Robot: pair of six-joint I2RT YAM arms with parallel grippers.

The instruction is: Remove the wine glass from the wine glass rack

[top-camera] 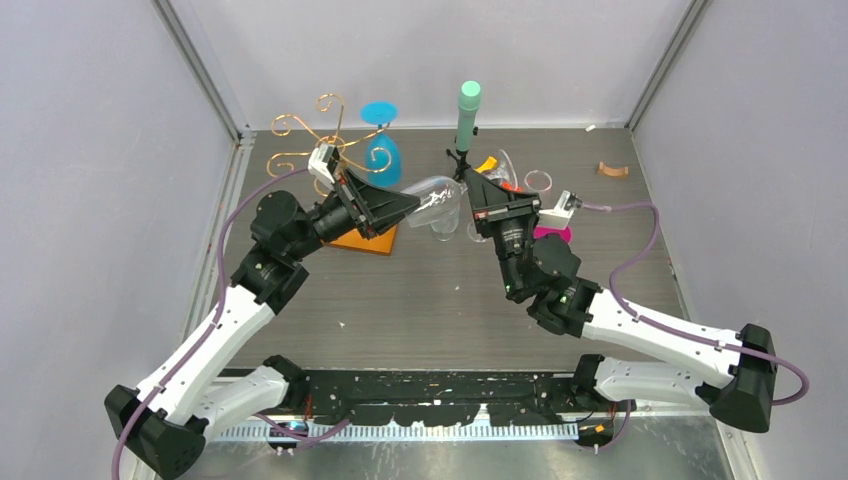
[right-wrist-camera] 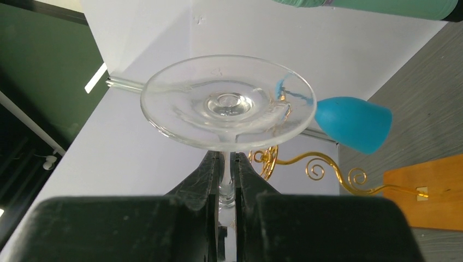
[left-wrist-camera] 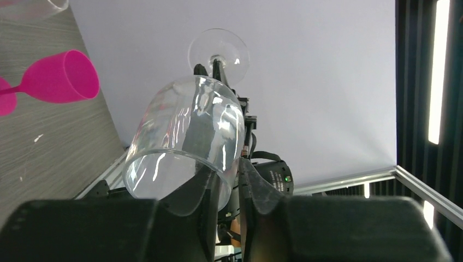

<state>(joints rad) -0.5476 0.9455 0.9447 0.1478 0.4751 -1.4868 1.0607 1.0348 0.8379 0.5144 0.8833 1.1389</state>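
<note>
The wine glass [top-camera: 438, 195] is off the wine glass rack [top-camera: 365, 241] and hangs in the air between the two arms, over the far middle of the table [top-camera: 430, 290]. It lies nearly on its side, with the mouth of the bowl to the left and the round foot to the right. The rack stands to the left of it and clearly apart. A blue glass [top-camera: 383, 158] hangs on the rack's gold scrolls, foot up. The right gripper [right-wrist-camera: 228, 164] is clenched on the clear stem just under the foot, a finger pressed against each side, so the foot sits like a disc directly above its fingertips. The left gripper [left-wrist-camera: 238, 180] reaches in from the rack side to the rim of the bowl. Its two fingers stand close together astride the glass wall, one seemingly inside the mouth and one outside. They do not pinch the wall yet but only bracket it. A mint-green cylinder [top-camera: 468, 105] rises just beyond the glass to the right, and a pink glass [left-wrist-camera: 57, 76] stands on the table on the right.
</note>
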